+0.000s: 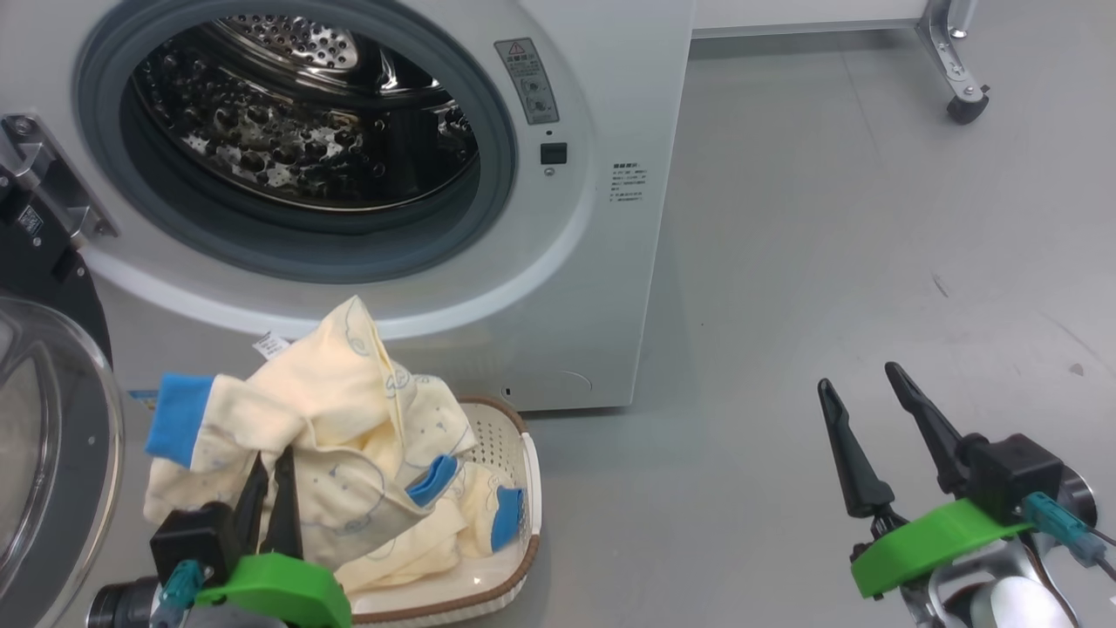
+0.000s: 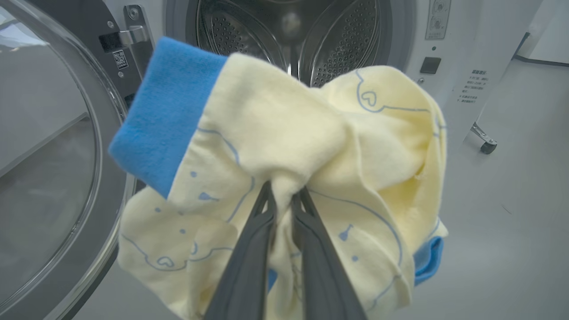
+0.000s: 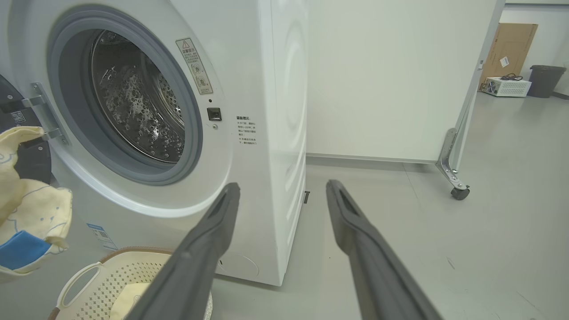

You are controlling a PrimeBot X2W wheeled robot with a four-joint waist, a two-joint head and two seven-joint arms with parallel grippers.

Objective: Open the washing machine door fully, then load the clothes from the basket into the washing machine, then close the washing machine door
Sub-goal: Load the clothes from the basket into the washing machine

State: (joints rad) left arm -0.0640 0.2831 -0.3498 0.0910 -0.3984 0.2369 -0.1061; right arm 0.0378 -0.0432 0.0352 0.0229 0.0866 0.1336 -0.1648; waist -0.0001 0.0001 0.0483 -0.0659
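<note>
A garment (image 2: 284, 129) is clamped in the left gripper (image 2: 284, 192); the right gripper (image 1: 857, 377) is spread apart. Trailing cloth hangs clear of the gasket (image 1: 261, 251).

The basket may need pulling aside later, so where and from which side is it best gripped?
Likely the white loop handle on the wall of the basket facing the open right tool, approached from the robot's right and above. The loop stands off the perforated wall, leaving a finger slot; clothes held in the left tool drape over the other side.
</note>
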